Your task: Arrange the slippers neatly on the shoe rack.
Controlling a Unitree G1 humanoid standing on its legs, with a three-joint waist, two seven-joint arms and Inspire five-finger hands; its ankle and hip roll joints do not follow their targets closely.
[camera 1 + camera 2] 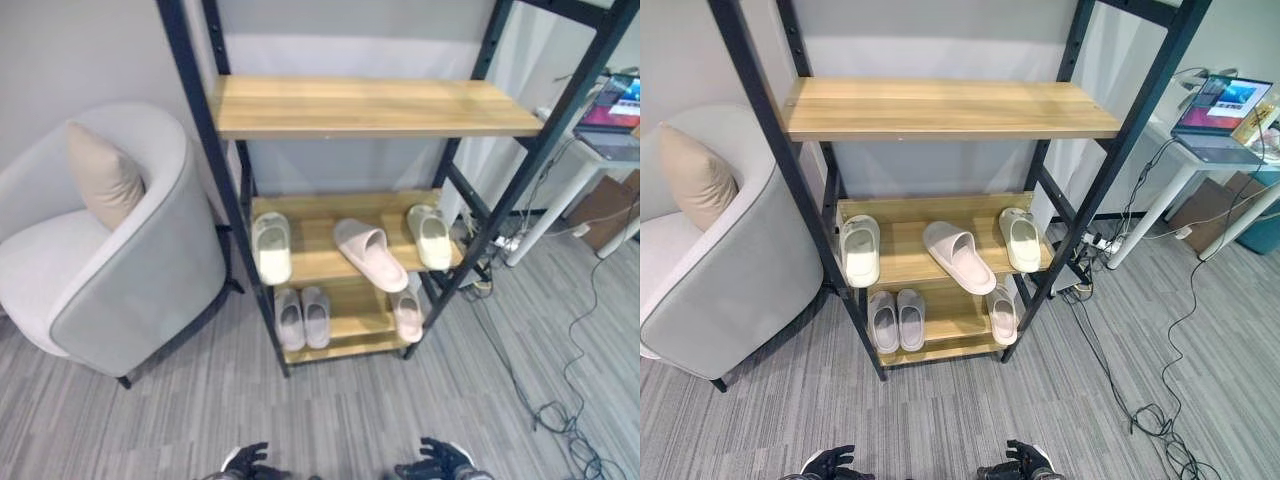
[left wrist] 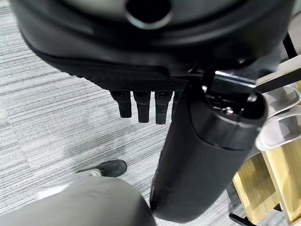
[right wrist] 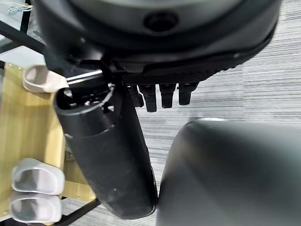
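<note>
Nothing is in hand yet — left hand (image 1: 247,461) and right hand (image 1: 440,460) hang low, fingers relaxed and empty — so the next move, I judge, is reaching for the skewed pink slipper (image 1: 370,253) on the shoe rack (image 1: 365,106).

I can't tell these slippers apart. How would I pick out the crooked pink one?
Find the black-framed shoe rack beside the grey armchair, then its middle wooden shelf. Between two cream slippers lying straight, the pink slipper lies slantwise, overhanging the shelf's front edge.

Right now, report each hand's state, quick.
Left hand: open, fingers straight, holding nothing, above the grey carpet floor.
Right hand: open, fingers straight, holding nothing.
</note>
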